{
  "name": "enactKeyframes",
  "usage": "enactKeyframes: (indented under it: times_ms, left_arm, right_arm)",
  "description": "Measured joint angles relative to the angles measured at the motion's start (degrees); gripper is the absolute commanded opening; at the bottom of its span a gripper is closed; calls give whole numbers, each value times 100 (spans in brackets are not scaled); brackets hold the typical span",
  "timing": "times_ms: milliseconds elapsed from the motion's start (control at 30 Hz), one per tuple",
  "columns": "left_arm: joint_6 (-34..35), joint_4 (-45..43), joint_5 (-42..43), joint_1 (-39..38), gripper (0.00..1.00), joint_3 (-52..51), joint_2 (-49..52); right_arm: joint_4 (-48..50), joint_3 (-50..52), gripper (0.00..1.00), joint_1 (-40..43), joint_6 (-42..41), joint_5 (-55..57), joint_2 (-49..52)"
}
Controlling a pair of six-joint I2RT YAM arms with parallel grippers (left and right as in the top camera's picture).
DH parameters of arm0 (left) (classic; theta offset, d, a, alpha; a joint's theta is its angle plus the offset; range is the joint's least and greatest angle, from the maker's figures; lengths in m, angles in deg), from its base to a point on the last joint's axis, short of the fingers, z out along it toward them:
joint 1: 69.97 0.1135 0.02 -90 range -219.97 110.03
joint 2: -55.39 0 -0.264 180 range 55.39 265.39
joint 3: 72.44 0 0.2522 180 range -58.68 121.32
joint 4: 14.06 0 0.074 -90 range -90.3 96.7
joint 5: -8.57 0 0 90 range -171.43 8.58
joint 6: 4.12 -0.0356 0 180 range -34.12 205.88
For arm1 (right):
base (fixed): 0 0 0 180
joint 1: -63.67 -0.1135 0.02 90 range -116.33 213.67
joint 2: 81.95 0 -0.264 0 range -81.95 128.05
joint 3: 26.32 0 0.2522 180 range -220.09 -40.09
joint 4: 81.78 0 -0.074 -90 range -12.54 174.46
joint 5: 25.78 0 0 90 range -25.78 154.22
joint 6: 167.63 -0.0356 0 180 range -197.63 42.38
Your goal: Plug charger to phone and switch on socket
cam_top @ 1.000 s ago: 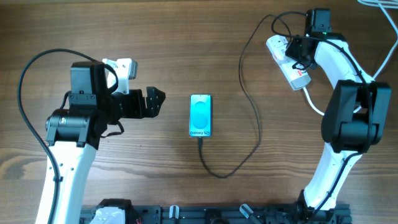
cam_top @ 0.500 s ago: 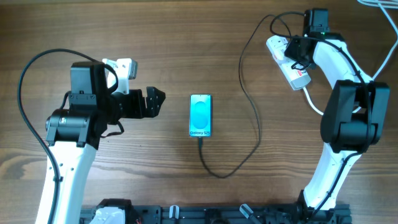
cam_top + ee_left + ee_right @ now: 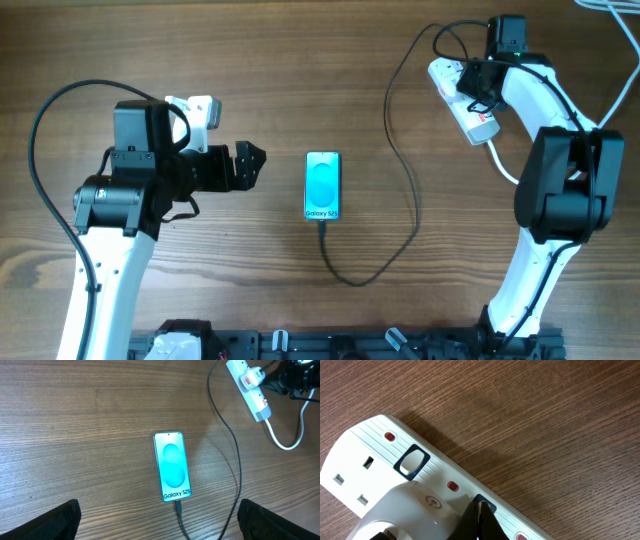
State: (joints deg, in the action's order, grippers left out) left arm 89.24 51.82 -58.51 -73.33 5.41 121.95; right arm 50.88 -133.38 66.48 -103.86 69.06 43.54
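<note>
The phone [image 3: 322, 186] lies flat mid-table with its cyan screen up, and also shows in the left wrist view [image 3: 172, 466]. The black charger cable [image 3: 405, 170] is plugged into the phone's near end and loops right and up to its white plug [image 3: 415, 510] in the socket strip [image 3: 462, 100]. My right gripper [image 3: 480, 510] is shut, its tips pressed on a switch of the socket [image 3: 435, 467] beside the plug. My left gripper [image 3: 250, 165] is open and empty, left of the phone.
The socket's thick white lead [image 3: 505, 165] curls away under the right arm. The same white cable [image 3: 608, 10] runs on to the top right corner. A black rail [image 3: 330, 345] runs along the table's front edge.
</note>
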Motion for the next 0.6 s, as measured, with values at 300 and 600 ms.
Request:
enactKeyframes:
  times_ms: [300,600]
  left_arm:
    - [0,2,0,0,100,0,0]
    - [0,2,0,0,100,0,0]
  right_arm:
    - [-164,-37,4,-44,0,-22,-2]
    - [-905,-103,5,-291,2,31,-111]
